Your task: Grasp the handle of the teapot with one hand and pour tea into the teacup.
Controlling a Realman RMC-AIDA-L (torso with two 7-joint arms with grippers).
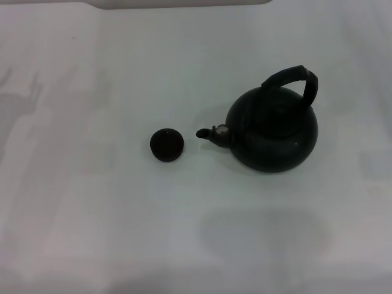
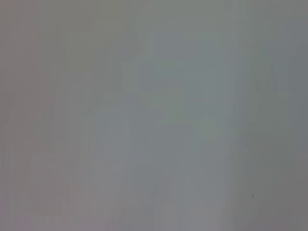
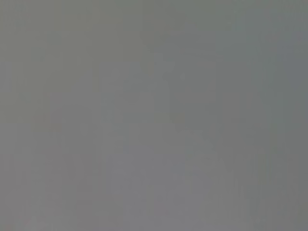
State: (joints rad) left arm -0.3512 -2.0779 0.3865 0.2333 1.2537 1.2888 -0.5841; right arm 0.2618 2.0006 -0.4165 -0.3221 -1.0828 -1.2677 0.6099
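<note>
The teapot (image 1: 274,131) is a large round black-green pot standing upright on the white table, right of centre in the head view. Its short spout with a small silver cap (image 1: 219,130) points left toward the teacup. The handle (image 1: 293,78) is a thick black arched hoop standing up over the pot's top. The teacup (image 1: 166,144) is a tiny round dark cup standing upright a short way left of the spout, apart from it. Neither gripper shows in any view. Both wrist views show only plain grey surface.
The white table (image 1: 92,202) spreads around both objects. A pale edge of something (image 1: 177,3) runs along the far top of the head view.
</note>
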